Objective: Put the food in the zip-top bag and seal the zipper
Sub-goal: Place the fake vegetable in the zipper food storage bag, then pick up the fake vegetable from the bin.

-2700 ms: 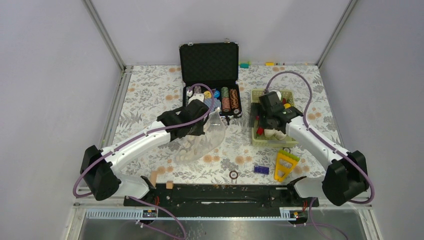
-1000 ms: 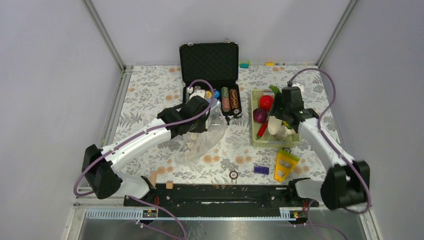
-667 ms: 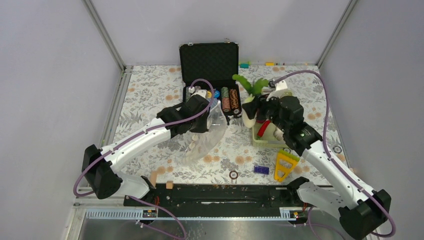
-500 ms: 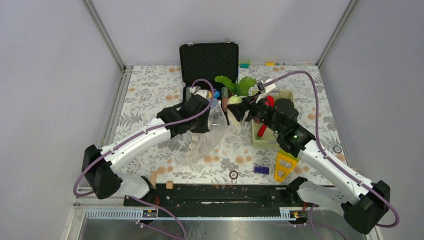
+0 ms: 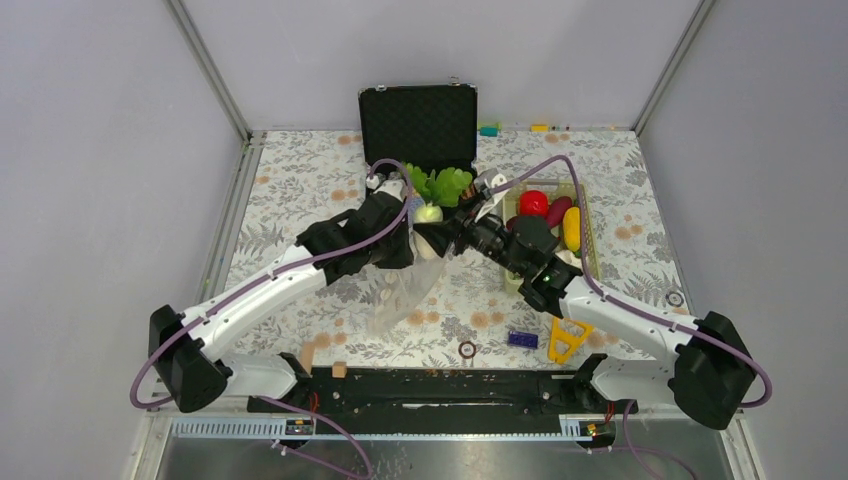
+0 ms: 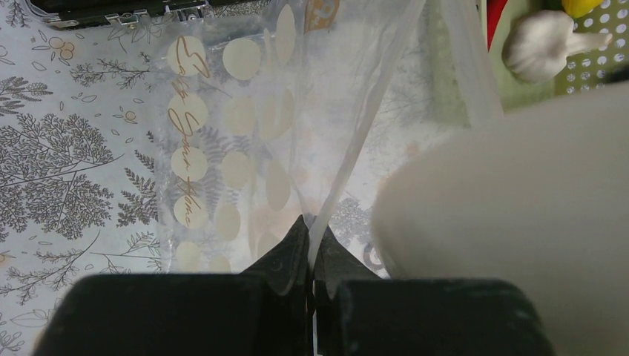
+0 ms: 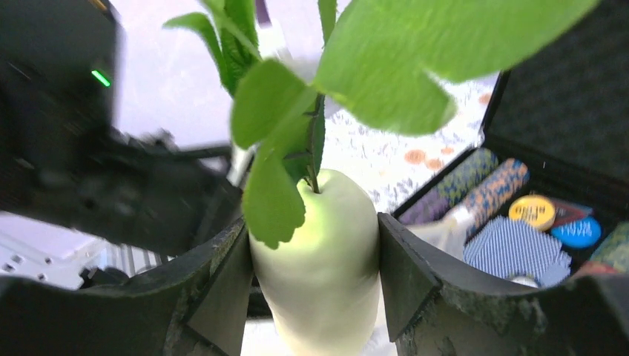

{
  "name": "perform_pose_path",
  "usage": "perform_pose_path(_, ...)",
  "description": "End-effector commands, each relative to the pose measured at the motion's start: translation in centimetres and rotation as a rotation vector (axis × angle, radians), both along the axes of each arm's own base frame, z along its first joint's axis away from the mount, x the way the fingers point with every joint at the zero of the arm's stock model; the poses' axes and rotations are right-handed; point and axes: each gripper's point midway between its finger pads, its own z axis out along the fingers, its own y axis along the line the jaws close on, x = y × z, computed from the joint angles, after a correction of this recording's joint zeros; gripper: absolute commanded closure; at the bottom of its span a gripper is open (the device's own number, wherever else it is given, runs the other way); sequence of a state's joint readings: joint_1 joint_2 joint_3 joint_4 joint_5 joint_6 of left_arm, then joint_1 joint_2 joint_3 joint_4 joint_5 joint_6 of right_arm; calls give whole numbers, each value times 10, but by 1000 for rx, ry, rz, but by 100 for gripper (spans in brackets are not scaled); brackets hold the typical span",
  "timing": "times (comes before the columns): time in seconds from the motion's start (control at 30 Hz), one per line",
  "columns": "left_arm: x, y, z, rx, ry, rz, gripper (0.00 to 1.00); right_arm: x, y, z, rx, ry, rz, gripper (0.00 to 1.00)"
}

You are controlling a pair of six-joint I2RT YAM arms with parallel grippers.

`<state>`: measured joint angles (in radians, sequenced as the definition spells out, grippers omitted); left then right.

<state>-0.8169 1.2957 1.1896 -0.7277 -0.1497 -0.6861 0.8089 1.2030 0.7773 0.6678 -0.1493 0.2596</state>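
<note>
Floral tablecloth [image 5: 300, 190] lies below as the left gripper [image 6: 310, 236], pinched shut on the zip-top bag [image 6: 222, 141] rim, holds it up. The right gripper [image 7: 315, 297] clamps the white leafy radish [image 7: 326, 222] just beside the bag's mouth. The loading step looks underway; the next move likely calls for lowering the radish inside and letting go.

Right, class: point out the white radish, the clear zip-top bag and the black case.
white radish [image 7: 326, 267], right wrist view, on its pale body.
zip-top bag [image 6: 222, 141], left wrist view, on its printed panel.
black case [image 5: 418, 125], top external view, on its open lid.
</note>
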Motion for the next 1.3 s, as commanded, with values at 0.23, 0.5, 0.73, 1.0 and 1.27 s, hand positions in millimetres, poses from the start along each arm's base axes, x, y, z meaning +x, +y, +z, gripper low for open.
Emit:
perform_pose_path(0.23,2,-4,34,-175,-103,50,100,-20,1,-34,22,70,12,49)
perform_pose_path(0.5,7,-1,32,-167,-117,74,100,-31,13,-36,-63,162,91,7)
perform_pose_path(0.73,8,-2,30,-166,-112,69,100,-31,-5,-30,-88,214,18,0)
perform_pose_path(1.0,11,3,26,-123,-120,62,100,0,-84,-50,-249,353,-432,0)
perform_pose_path(1.27,15,3,19,-81,-111,44,100,26,-181,-106,-281,690,-760,0)
